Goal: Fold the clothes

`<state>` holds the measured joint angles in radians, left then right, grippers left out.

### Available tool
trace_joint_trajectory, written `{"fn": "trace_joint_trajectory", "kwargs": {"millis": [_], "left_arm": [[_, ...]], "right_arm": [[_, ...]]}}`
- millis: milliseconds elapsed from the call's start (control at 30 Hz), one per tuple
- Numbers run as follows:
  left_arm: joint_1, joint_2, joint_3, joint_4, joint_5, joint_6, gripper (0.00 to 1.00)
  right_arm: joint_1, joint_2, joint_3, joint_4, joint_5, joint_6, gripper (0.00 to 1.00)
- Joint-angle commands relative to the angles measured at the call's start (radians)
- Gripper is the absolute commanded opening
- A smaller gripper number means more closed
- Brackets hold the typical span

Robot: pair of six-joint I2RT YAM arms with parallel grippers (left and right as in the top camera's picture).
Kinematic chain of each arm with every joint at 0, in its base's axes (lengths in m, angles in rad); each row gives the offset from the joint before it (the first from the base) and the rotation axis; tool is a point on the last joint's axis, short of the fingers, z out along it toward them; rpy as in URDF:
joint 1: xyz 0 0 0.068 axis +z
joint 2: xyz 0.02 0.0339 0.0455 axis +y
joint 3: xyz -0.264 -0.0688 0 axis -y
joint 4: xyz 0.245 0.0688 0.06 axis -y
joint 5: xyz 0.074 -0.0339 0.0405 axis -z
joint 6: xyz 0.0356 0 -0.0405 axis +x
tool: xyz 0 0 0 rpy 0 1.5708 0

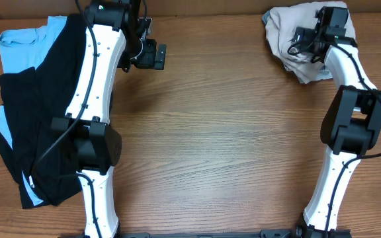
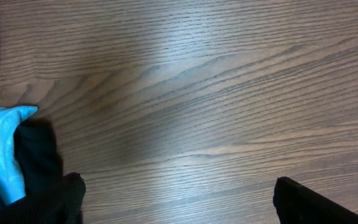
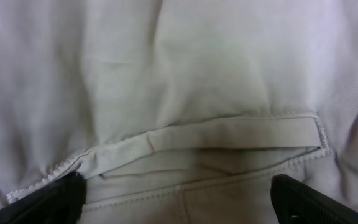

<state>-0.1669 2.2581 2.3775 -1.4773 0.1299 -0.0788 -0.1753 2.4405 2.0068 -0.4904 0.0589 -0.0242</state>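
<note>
Spread right jaws over khaki shorts (image 1: 278, 28) — left jaws spread.

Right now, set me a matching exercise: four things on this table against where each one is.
1 khaki shorts
2 black trousers
3 blue shirt
4 left gripper

A open over bare wood
B crumpled at the far right
C on the left, lying over the shirt
D far left, partly under the trousers

Pairs: 1-B, 2-C, 3-D, 4-A.
</note>
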Motion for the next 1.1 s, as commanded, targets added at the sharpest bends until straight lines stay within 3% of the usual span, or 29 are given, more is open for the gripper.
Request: {"fn": "trace_joint_trajectory", "kwargs": {"millis": [0, 267, 800, 1067], "left_arm": [[-0.005, 0.011, 0.011, 0.004, -0.007, -0.011, 1.00], [-0.005, 0.011, 0.011, 0.012, -0.007, -0.011, 1.00], [-0.005, 0.011, 0.011, 0.012, -0.007, -0.011, 1.00], [-0.005, 0.011, 0.011, 0.012, -0.007, -0.011, 1.00]], "right_arm": [[-0.005, 0.056, 0.002, -0.038, 0.033, -0.004, 1.00], [-0.006, -0.092, 0.005, -0.063, 0.034, 0.032, 1.00], [0.071, -0.935, 0.005, -0.392, 0.018, 0.032, 1.00], [0.079, -1.188, 0.005, -0.418, 0.018, 0.032, 1.00]]}}
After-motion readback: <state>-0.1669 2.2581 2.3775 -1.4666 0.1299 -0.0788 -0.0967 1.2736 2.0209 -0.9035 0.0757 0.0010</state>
